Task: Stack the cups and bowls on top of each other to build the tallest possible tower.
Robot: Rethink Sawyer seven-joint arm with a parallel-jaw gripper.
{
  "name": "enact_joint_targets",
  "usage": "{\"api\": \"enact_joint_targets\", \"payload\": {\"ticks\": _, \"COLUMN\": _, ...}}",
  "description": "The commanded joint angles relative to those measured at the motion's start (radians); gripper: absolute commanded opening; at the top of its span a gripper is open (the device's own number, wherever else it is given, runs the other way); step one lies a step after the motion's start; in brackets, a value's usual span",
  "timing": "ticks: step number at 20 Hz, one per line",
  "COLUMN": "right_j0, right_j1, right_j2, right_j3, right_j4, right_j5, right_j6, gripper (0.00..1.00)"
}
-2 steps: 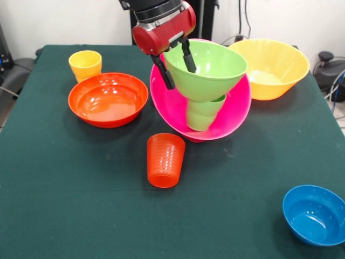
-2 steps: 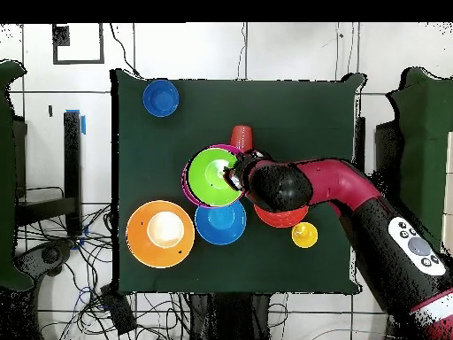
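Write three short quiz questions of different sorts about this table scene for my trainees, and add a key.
1. True or false: the ribbed orange cup stands inside the pink bowl.
2. What do the fingers of the gripper straddle? A) the yellow cup B) the rim of the lime green bowl C) the blue bowl
3. Fill in: directly beneath the lime green bowl sits the light green ____.

Key: 1 false; 2 B; 3 cup.

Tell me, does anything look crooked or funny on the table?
Yes. The big pink bowl is tipped up on its side instead of sitting flat. A light green cup and the lime green bowl lean inside it, with the tool pinching the lime bowl's rim.
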Motion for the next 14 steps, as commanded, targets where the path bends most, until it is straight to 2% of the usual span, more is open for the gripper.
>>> {"api": "enact_joint_targets", "payload": {"ticks": 1, "right_j0": 0.04, "right_j1": 0.043, "right_j2": -0.058, "right_j3": 0.009, "right_j4": -0.008, "right_j5": -0.005, "right_j6": 0.057, "gripper": 1.0}}
{"api": "enact_joint_targets", "payload": {"ticks": 14, "right_j0": 0.039, "right_j1": -0.01, "right_j2": -0.034, "right_j3": 0.01, "right_j4": 0.046, "right_j5": 0.08, "right_j6": 0.018, "gripper": 1.0}}
